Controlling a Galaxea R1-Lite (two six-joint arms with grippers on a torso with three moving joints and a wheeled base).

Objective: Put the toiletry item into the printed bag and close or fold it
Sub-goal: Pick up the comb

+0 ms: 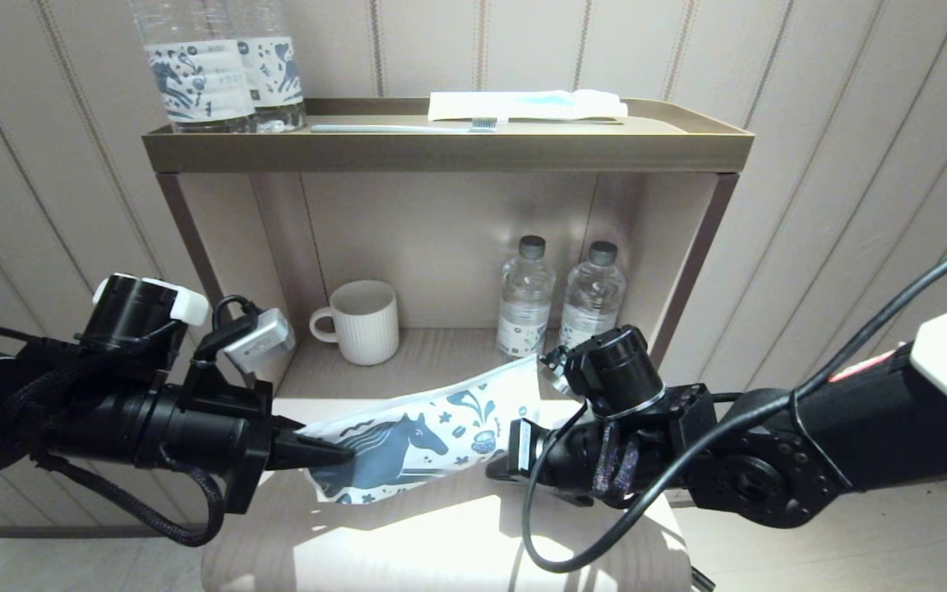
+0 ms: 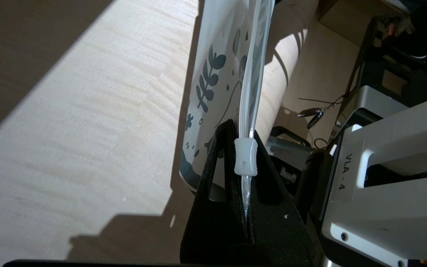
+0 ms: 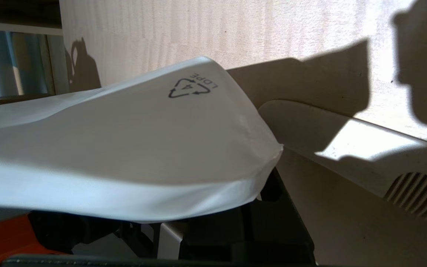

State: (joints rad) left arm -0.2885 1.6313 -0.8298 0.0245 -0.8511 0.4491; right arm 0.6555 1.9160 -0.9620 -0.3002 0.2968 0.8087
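The printed bag, white with a dark blue horse, hangs stretched between both grippers above a pale seat. My left gripper is shut on its zip edge. In the left wrist view the black fingers pinch the clear zip strip just behind the white slider, and the bag runs away from them. My right gripper holds the opposite end. In the right wrist view the bag's plain back drapes over the gripper and hides the fingertips. The toiletry item is on the shelf's top tray.
A shelf unit stands behind, its top tray holding two large bottles, a toothbrush and a white packet. In the lower bay stand a ribbed mug and two small bottles. The sunlit seat lies below.
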